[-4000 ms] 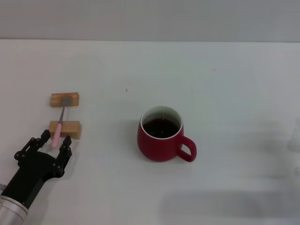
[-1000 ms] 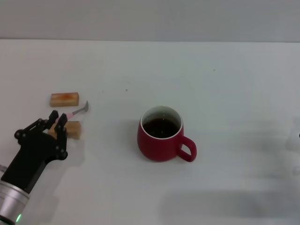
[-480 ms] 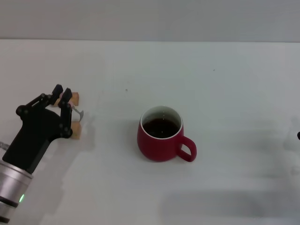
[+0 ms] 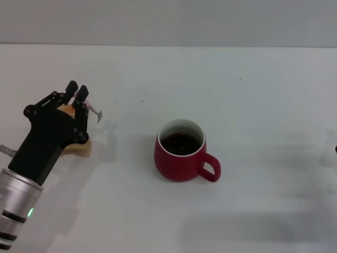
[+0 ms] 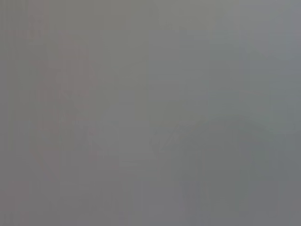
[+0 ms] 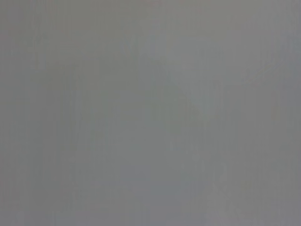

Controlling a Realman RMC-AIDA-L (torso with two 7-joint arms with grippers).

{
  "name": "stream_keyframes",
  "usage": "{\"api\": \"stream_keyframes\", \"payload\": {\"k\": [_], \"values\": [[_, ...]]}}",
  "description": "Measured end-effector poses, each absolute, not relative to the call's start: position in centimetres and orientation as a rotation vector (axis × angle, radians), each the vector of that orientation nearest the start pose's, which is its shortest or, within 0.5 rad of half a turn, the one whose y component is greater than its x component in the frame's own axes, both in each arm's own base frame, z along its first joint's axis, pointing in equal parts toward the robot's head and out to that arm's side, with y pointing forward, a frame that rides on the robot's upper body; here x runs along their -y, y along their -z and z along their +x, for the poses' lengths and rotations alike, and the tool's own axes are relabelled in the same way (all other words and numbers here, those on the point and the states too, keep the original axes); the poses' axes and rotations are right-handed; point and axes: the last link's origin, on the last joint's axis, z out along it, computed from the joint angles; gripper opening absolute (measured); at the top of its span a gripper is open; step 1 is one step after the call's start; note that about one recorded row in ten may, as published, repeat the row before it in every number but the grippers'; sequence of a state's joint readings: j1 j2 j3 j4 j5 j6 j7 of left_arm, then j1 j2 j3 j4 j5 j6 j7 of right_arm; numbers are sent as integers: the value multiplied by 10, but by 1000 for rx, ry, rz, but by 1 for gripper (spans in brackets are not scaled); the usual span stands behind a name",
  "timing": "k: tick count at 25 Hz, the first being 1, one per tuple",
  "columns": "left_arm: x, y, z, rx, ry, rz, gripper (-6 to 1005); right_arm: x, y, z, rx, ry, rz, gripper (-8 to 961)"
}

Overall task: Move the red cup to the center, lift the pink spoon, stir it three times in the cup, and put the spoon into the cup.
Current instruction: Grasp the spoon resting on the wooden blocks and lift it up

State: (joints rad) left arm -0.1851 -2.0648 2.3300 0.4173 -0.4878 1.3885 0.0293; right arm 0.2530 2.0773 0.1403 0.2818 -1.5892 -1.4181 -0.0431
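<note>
Left gripper (image 4: 80,91), clenched on the pink spoon (image 4: 90,108), is rising off the wooden blocks (image 4: 78,148) toward the red cup (image 4: 180,152); stirring comes next.

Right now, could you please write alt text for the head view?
The left gripper holds a pink spoon above the white table, left of a red cup of dark liquid. A wooden block lies under the arm.

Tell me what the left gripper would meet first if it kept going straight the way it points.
Probably nothing: the left gripper, holding the pink spoon, points away over bare table; depth is unclear.
</note>
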Motion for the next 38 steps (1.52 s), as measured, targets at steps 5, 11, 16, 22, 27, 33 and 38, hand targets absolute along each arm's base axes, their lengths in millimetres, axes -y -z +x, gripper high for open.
{"api": "stream_keyframes", "payload": {"k": [5,11,16,22,27,33,38], "values": [[-256,44,-279,199,887,-1782,134,-243,23,352,-502,-642,-1486,-1],[-258,46,-276,215,903,-1791,132,-241,15,358,-496,-620,-1455,-1],[-260,48,-273,237,925,-1796,132,-241,11,362,-493,-603,-1435,0],[-260,47,-265,223,958,-1794,132,-240,9,365,-494,-592,-1430,0],[-259,47,-262,224,983,-1792,132,-240,9,366,-496,-584,-1432,-1],[-257,48,-258,219,1020,-1814,132,-239,2,372,-490,-559,-1405,0],[-254,51,-255,207,1038,-1841,132,-236,-5,379,-486,-532,-1378,-1]]}}
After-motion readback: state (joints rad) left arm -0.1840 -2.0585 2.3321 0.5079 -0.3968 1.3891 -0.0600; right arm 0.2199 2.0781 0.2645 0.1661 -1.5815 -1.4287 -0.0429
